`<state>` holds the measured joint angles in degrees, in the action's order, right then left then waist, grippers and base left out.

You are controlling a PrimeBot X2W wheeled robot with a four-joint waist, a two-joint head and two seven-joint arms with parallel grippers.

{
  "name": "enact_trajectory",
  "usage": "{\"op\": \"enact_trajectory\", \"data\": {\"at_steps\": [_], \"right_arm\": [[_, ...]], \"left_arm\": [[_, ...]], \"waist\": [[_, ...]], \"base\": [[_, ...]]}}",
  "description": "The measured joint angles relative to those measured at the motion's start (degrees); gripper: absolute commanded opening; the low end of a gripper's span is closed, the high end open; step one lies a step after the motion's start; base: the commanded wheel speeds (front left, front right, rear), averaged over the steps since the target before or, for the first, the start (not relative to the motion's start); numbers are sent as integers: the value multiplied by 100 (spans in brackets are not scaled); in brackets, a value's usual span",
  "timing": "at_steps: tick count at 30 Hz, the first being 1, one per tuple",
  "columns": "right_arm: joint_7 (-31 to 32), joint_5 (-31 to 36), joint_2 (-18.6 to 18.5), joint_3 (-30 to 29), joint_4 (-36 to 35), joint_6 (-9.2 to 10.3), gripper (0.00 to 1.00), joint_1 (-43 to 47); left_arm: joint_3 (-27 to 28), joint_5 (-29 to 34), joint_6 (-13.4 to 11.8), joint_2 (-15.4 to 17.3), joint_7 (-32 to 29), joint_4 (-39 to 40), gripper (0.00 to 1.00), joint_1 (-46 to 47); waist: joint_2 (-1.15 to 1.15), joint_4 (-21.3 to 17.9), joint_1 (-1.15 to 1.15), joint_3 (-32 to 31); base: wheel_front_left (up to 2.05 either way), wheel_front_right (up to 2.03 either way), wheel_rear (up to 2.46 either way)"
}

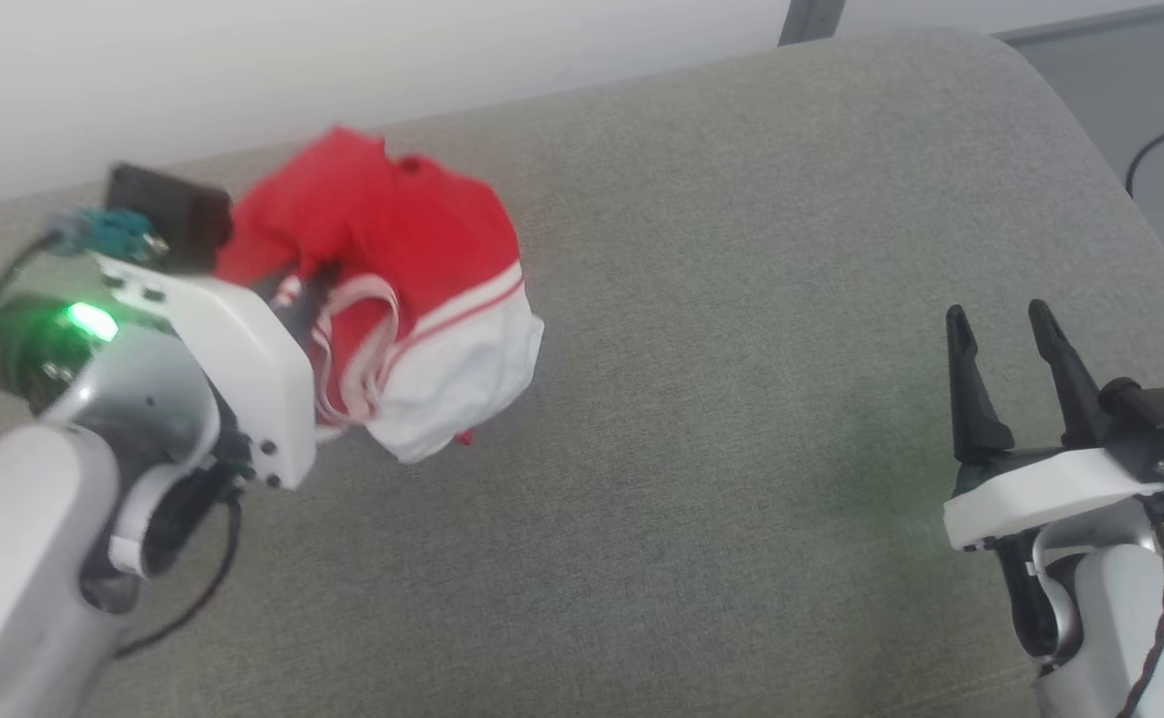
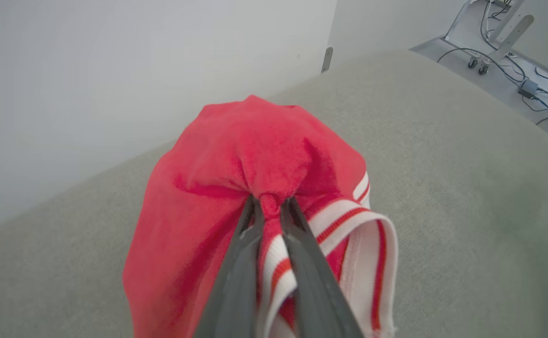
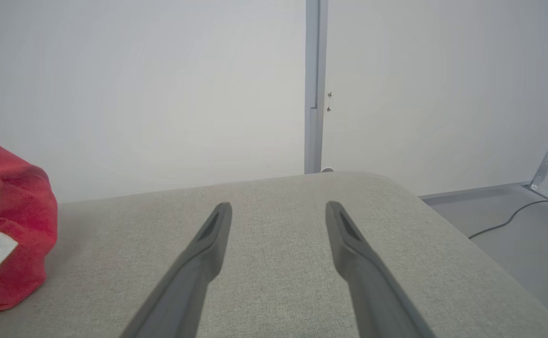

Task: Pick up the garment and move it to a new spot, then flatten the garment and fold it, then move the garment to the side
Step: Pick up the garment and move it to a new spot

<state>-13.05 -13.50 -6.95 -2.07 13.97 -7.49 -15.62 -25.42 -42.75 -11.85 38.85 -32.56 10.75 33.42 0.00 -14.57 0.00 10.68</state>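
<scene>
Head view: the small red jersey-style garment (image 1: 412, 249), soft knit with white sleeves and red-and-white striped trim, is bunched into a loose bundle at the far left of the wide grey woven-fabric cushion (image 1: 741, 419), near its back edge. My left gripper (image 1: 302, 294) is buried in the near side of the bundle, and the cloth hides its fingertips here. My right gripper (image 1: 997, 314) sits well apart at the lower right, its two long dark fingers spread and holding nothing. Left wrist view: the left gripper (image 2: 270, 202) has its fingers pressed nearly together, pinching a gathered fold of red cloth. The rest of the garment drapes around and below the fingers, with a striped sleeve opening hanging to the right. The plain pale wall (image 2: 114, 70) lies beyond, and loose dark cables (image 2: 527, 84) run across the floor past the cushion's far end. Right wrist view: the right gripper (image 3: 278, 206) is wide apart over bare cushion, and an edge of the garment shows at the far left. I cannot tell whether its lowest part rests on the cushion or hangs just clear. Status, as I judge it: the pick-up grasp is made, so I am in the first step, with the garment in hand but not laid at a new spot. The number and lettering are hidden in the crumple. Left to do: setting it down, flattening, folding, and moving it aside.
</scene>
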Motion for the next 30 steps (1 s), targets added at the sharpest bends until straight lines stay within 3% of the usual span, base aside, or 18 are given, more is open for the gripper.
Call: {"op": "enact_trajectory", "data": {"at_steps": [8,17,18,20,22,30], "right_arm": [[-112,-2,135,79,231,0,100,-119],[-169,-36,230,238,421,0,100,-259],[-174,-48,241,252,433,0,100,-268],[-176,-54,249,286,457,0,100,-294],[-183,-78,248,365,500,0,100,-316],[-188,-104,162,433,568,0,100,-272]], "left_arm": [[-247,-252,112,-337,98,-1016,0,-382],[-376,-593,504,-762,191,-2742,0,-361],[-380,-611,543,-790,203,-2860,4,-335],[-380,-619,611,-853,249,-3094,43,-260],[-389,-655,736,-903,315,-3370,100,-196],[-402,-668,1003,-955,583,-3674,100,-136]], "waist": [[0,-114,0,114],[0,-231,0,190],[0,-242,0,193],[0,-255,0,190],[0,-256,0,159],[0,-144,0,-99]], "base": [[0,0,0],[0,0,0],[0,0,0],[0,0,0],[0,0,0],[0,0,0]]}}
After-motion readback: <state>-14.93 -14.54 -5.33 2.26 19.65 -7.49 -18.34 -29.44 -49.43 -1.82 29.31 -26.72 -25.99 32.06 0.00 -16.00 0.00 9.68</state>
